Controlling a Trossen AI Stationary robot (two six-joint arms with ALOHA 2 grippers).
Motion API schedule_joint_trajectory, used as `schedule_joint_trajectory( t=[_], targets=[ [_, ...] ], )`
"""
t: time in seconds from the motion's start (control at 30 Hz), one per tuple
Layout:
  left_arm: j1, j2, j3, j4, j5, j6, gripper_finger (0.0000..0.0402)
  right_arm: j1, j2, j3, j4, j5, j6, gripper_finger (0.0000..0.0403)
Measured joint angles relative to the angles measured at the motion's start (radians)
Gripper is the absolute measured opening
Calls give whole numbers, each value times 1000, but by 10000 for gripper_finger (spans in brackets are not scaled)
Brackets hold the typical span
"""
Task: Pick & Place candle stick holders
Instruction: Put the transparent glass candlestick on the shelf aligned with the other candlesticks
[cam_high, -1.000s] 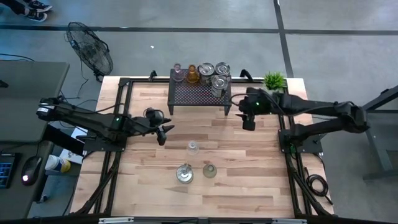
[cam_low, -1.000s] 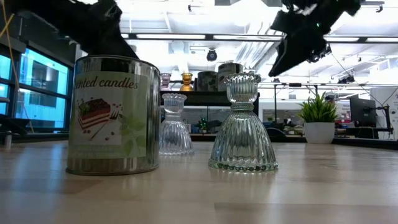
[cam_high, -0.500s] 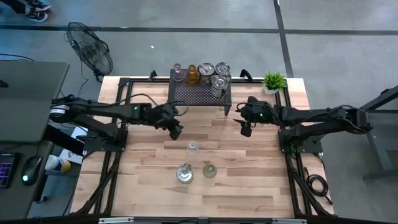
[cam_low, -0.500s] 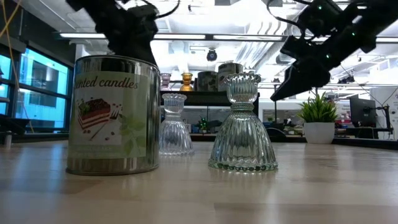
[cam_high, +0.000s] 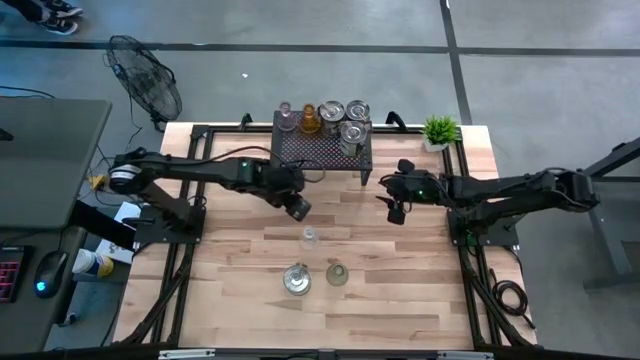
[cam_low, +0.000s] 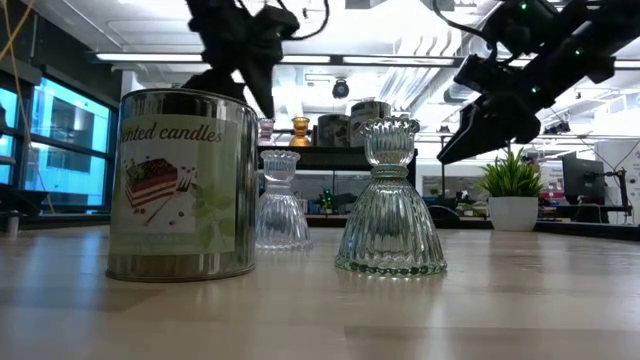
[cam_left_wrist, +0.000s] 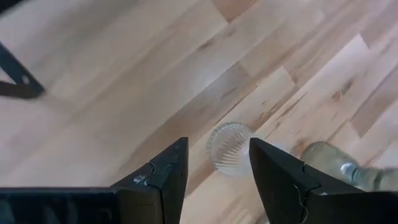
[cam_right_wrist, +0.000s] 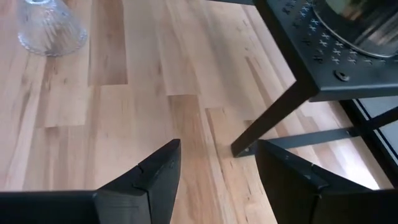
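**Careful: open left gripper above a light glass**

Right now your left gripper (cam_high: 297, 207) hangs over the table, just short of the small ribbed clear glass holder (cam_high: 310, 238), with its fingers (cam_left_wrist: 163, 176) spread apart and nothing between them. In the left wrist view that holder (cam_left_wrist: 228, 148) sits in the gap ahead of the fingers, seen from above.

Your right gripper (cam_high: 393, 211) waits near the front right leg of the black rack (cam_high: 322, 151), jaws also apart and empty.

Three holders stand loose on the wooden table (cam_high: 400, 290): the small clear one, the candle tin (cam_high: 296, 279) and the taller ribbed glass holder (cam_high: 337, 273). The other five holders (cam_high: 330, 116) stand on the rack's top or at its back edge.

Where it can go wrong, as I judge it:
- The small clear holder is narrow at the top and flared at the base. If you come down off-centre, one finger will likely strike the rim and tip it over.
- Smooth ribbed glass may slip in a shallow pinch, so take it low on the neck.
- The tin and the taller holder stand close in front of it; a toppled glass could roll into them.
- Your right gripper is close to the rack leg (cam_right_wrist: 268, 118); a careless swing could jolt the rack and shake what stands on it.
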Motion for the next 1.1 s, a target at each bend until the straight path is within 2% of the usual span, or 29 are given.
schedule_joint_trajectory(
  t=[0.07,0.3,0.57,0.77,1.0,1.1],
  targets=[
    [0,25,26,-49,19,-49,165,7,0,0,0,-4,0,199],
    [-24,99,69,-42,75,-144,165,26,0,0,2,-1,0,199],
    [-81,133,103,-43,67,-221,165,45,0,0,8,2,4,199],
    [-102,163,98,-55,79,-255,165,51,0,0,13,1,6,199],
    [-98,211,103,20,108,-250,165,51,0,0,13,-4,8,199],
    [-98,225,98,-9,131,-253,165,51,-2,0,15,-4,14,199]
  ],
)
